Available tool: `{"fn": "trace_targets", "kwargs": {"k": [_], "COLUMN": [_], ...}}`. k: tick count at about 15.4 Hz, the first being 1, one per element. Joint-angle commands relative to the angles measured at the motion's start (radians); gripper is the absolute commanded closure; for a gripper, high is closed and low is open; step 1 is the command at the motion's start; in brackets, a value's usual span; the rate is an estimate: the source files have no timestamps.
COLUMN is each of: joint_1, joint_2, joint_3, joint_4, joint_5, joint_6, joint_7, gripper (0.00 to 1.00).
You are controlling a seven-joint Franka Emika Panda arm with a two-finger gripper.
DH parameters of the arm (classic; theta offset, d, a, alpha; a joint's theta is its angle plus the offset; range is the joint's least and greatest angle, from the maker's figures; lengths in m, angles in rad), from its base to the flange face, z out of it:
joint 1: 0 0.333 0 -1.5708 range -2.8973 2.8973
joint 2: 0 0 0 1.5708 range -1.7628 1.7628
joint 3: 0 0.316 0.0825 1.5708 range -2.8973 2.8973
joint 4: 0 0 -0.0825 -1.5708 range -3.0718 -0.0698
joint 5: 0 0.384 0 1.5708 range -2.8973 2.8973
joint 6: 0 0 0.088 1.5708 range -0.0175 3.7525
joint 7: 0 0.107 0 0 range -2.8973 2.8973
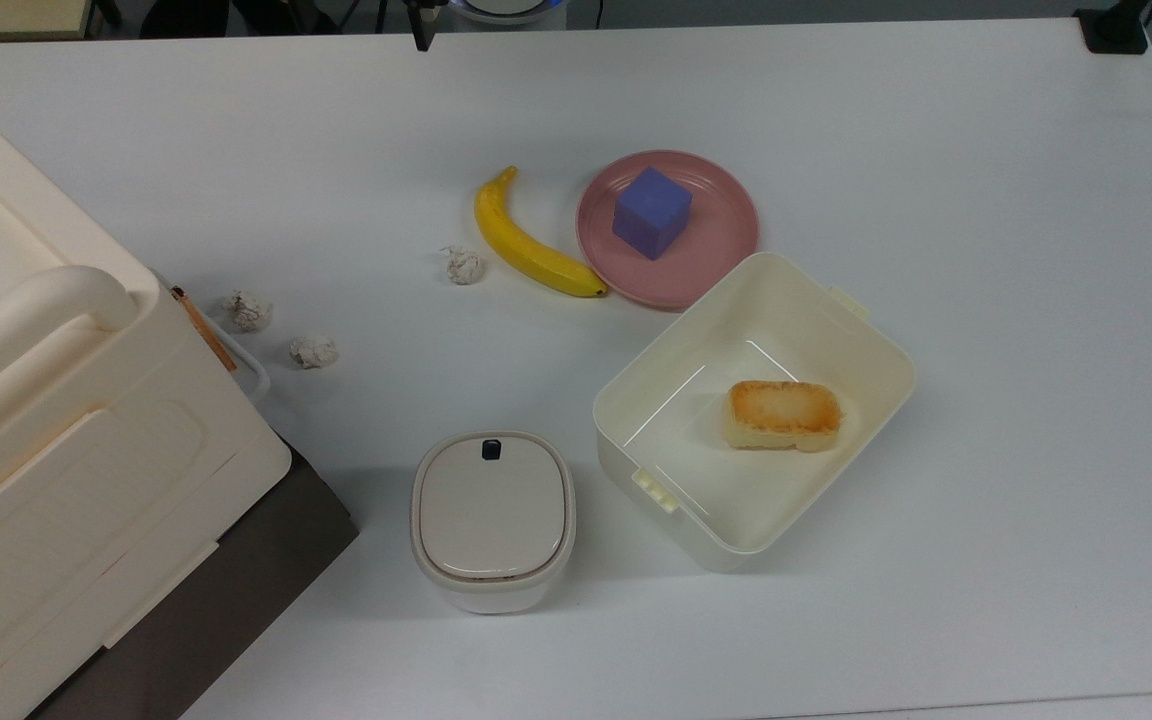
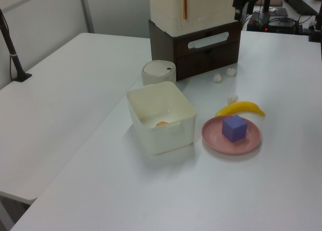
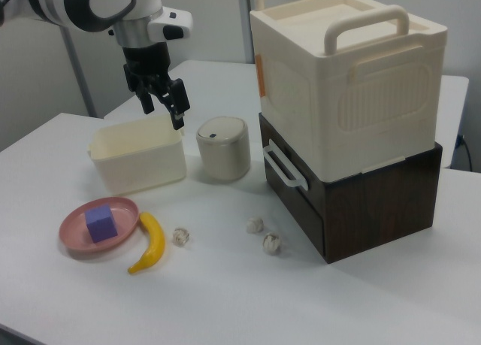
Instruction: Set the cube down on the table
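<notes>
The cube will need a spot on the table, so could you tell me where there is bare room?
The cube sits on the pink plate. The table is bare on the top view's right of the plate and box, and above the banana. It is crowded between banana, plate, box and lidded bin.
</notes>
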Motion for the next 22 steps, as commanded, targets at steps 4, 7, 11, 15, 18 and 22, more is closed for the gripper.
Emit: {"fn": "trace_targets", "kwargs": {"k": [4,7,11,15,18,22], "joint_1": [0.019,0.023,0.038,0.041,0.044,0.046], "joint_2": [0.017,0.031,0.027,0.031,0.051,0.119], "joint_3": [0.079,0.127,0.227,0.314,0.37,0.434], "joint_4": [-0.037,-0.063,-0.164,-0.226,-0.254,-0.255], "joint_5": [-0.1,-0.143,-0.157,-0.156,-0.14,-0.14], "joint_6": [0.022,0.019,0.009,0.007,-0.008,-0.001], "joint_7": [0.0,-0.001,-0.003,0.003,0.003,0.003], "gripper": [0.0,0.0,0.0,0.0,0.0,0.0]}}
